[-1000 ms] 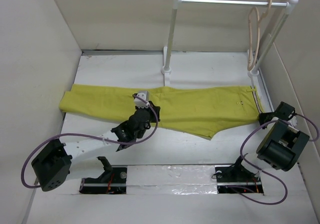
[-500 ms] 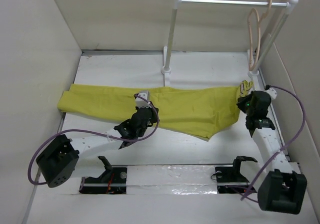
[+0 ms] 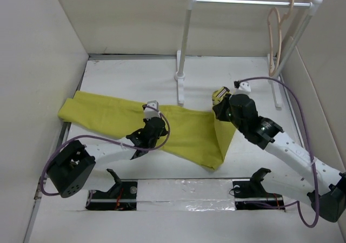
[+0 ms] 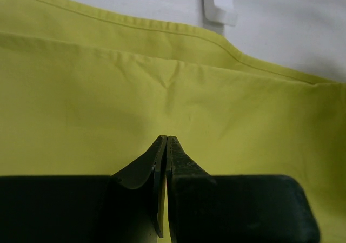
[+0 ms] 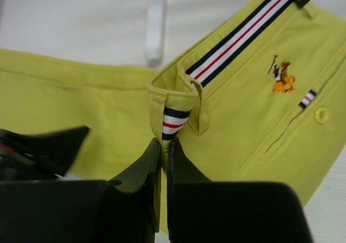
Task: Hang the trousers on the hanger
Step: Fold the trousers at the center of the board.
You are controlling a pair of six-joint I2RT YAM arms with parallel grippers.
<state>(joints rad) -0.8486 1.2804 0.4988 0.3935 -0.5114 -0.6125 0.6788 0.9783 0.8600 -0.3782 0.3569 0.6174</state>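
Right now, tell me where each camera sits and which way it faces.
Top external: above and behind, looking down on the table; both arms, trousers, hanger show.
Left wrist: looks down past shut left gripper at yellow cloth.
Right wrist: looks past right gripper, shut on the striped waistband.
Shared: both wrist views show the trousers and the rack foot.

Rack post [image 3: 185,43] just behind trousers [image 3: 186,130]

Left arm [image 3: 102,153] lying low, forearm angling inward, left claw [image 4: 165,140] hovering shut over trousers [image 3: 108,113]. Right arm [image 3: 286,148] slanting diagonally toward centre, wrist tilting down, right claw [image 5: 162,143] clamping shut on trousers' waistband [image 5: 173,121] fold.
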